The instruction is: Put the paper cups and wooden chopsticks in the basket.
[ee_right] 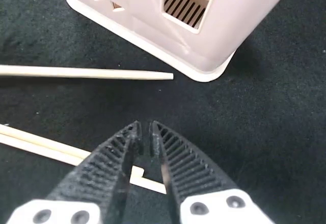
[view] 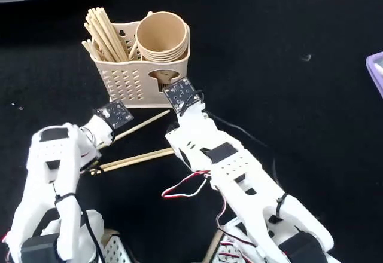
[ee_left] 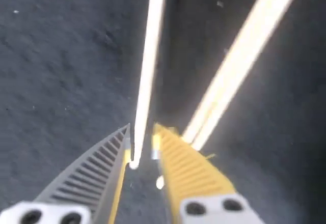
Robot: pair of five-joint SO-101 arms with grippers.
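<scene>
**Currently: left jaws on one chopstick, right jaws empty near the basket**

Your left jaws, one grey and one yellow, are drawn in narrow around the near end of a single chopstick [ee_left: 147, 56]. The stick runs out from between the tips across the black counter [view: 287, 95]. Its far tip lies just beside the front corner of the basket [ee_right: 153, 20], with a small gap between them.

Your right jaws are black and pinched together to a thin slit, with nothing between them. They hang over one end of a pair of chopsticks [ee_left: 239, 61] lying side by side on the counter. The tips do not touch the wood. The pair lies nearer the arm bases than the single stick and apart from it, angled a little differently.

Beyond both jaws, the basket stands upright on the far side of the counter. In the high view its left compartment holds a bundle of chopsticks [view: 105, 33] leaning outward. The right compartment holds a nested stack of paper cups [view: 161, 36], open mouth up. The right arm [view: 239, 167] stretches toward the basket's front wall, and the left arm [view: 54, 173] sits lower at the left. A purple-rimmed container [view: 376, 72] shows at the counter's right edge, well apart from everything else.
</scene>
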